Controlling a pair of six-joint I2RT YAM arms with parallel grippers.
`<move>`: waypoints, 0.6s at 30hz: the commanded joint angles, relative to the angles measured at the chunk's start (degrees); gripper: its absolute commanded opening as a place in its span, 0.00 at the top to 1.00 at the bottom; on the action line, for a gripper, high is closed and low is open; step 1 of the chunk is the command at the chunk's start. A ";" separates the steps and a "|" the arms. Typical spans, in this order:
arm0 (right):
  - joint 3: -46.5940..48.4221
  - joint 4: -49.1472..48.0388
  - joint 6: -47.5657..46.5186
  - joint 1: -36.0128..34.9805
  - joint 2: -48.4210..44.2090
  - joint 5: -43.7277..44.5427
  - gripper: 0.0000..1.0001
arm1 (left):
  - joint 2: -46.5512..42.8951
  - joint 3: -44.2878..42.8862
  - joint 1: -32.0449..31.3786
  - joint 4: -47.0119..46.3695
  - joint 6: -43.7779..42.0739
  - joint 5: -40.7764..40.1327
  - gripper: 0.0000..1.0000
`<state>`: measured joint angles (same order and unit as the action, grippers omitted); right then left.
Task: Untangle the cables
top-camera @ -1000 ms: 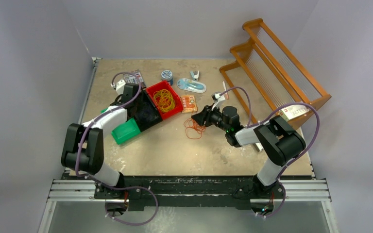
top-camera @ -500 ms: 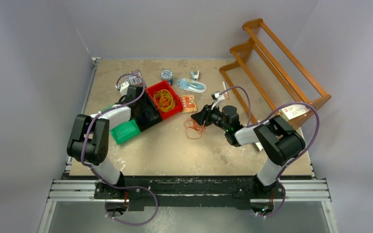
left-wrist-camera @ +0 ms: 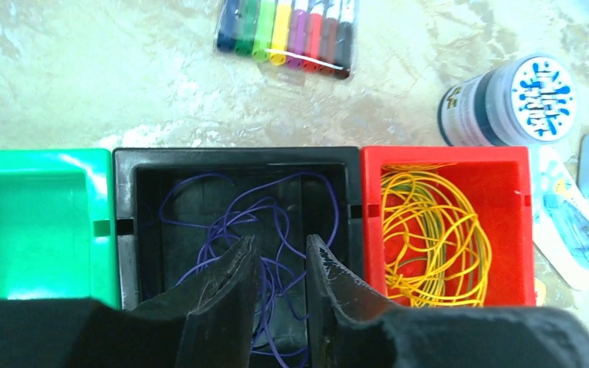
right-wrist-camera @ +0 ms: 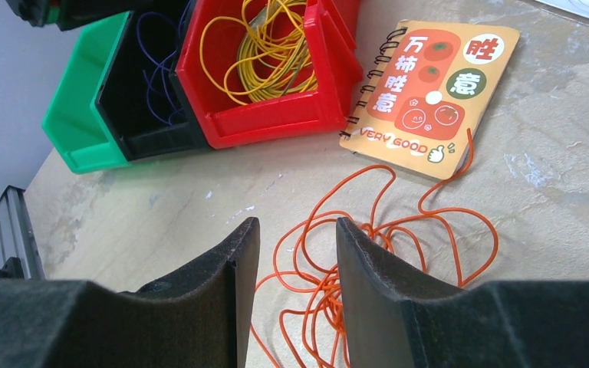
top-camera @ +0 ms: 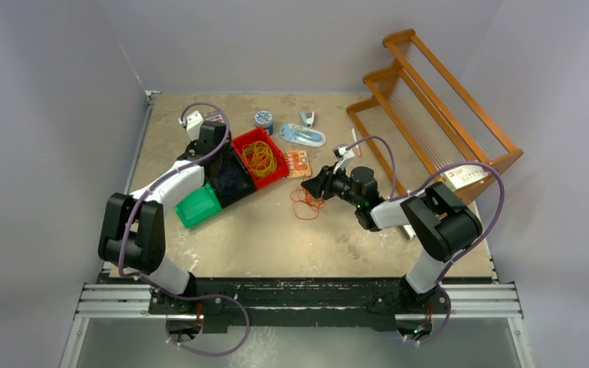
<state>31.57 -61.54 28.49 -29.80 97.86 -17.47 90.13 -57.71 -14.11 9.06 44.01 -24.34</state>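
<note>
Purple cables (left-wrist-camera: 276, 222) lie in a black bin (left-wrist-camera: 238, 157). Yellow cables (left-wrist-camera: 429, 230) fill the red bin (left-wrist-camera: 445, 153) to its right. My left gripper (left-wrist-camera: 280, 249) is open and empty, its tips just above the purple cables; in the top view it (top-camera: 222, 165) hangs over the black bin. Orange cables (right-wrist-camera: 399, 238) lie loose on the table, also in the top view (top-camera: 305, 203). My right gripper (right-wrist-camera: 295, 230) is open and empty, low over the left side of the orange cables, and shows in the top view (top-camera: 312, 186).
An empty green bin (left-wrist-camera: 38, 215) sits left of the black one. A marker pack (left-wrist-camera: 287, 34) and a jar (left-wrist-camera: 506, 100) lie behind the bins. An orange notebook (right-wrist-camera: 429, 84) touches the orange cables. A wooden rack (top-camera: 437, 100) stands at the back right.
My left wrist has moved up slightly and still hangs over the black bin. The right arm and the orange cables have not moved.
</note>
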 commanded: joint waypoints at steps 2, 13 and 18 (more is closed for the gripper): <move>1.21 -1.30 -0.76 0.03 -2.06 -0.45 0.56 | -3.11 -2.93 -0.53 2.10 -1.37 -4.54 0.68; 0.52 1.16 -1.46 0.07 -5.65 2.72 0.56 | -7.58 -4.55 -3.39 5.06 -6.72 -6.81 0.62; 2.07 10.94 -1.48 0.07 -9.51 9.89 0.56 | -9.84 -5.21 -10.84 4.47 -9.95 -7.89 0.60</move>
<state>31.57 -57.01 28.10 -29.82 92.18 -14.17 83.92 -60.29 -20.01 15.09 38.26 -30.68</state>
